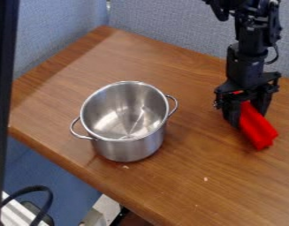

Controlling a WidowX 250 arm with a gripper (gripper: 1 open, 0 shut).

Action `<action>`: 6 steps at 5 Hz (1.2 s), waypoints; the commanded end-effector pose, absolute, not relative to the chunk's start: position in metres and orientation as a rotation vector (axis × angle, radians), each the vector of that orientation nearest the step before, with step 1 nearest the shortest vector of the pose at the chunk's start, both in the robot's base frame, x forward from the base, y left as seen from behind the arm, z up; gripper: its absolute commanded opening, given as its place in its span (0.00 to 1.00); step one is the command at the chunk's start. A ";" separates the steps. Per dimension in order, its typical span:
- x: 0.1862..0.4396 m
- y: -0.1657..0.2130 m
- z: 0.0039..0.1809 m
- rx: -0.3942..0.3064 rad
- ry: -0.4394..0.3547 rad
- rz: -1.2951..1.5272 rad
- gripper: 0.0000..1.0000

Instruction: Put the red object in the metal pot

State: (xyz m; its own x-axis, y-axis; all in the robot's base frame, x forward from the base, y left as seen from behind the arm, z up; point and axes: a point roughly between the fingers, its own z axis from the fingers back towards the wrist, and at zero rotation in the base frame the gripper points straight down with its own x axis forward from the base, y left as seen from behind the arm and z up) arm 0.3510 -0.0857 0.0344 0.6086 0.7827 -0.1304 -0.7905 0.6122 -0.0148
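Jaws clamped on upper end of red block (257, 130), block angled down onto surface (64, 75). Pot (126, 119) well apart, upright.

Arm (250, 35), upper right of the frame: all black, built of blocky, stacked segments. Upper segments are irregular, with knobby joint housings and what looks like a thin dark cable along one side; detail too dark to resolve. Below them sits a squarer, box-shaped wrist block with faint glossy highlights on its faces. Gripper (245, 108) at the lower end, right of centre: black, a wide crossbar with short dark fingers (228, 102) hanging from it. No markings, labels or screws legible at this resolution.
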 end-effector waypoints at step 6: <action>0.359 -0.069 0.046 -0.108 0.034 0.731 0.00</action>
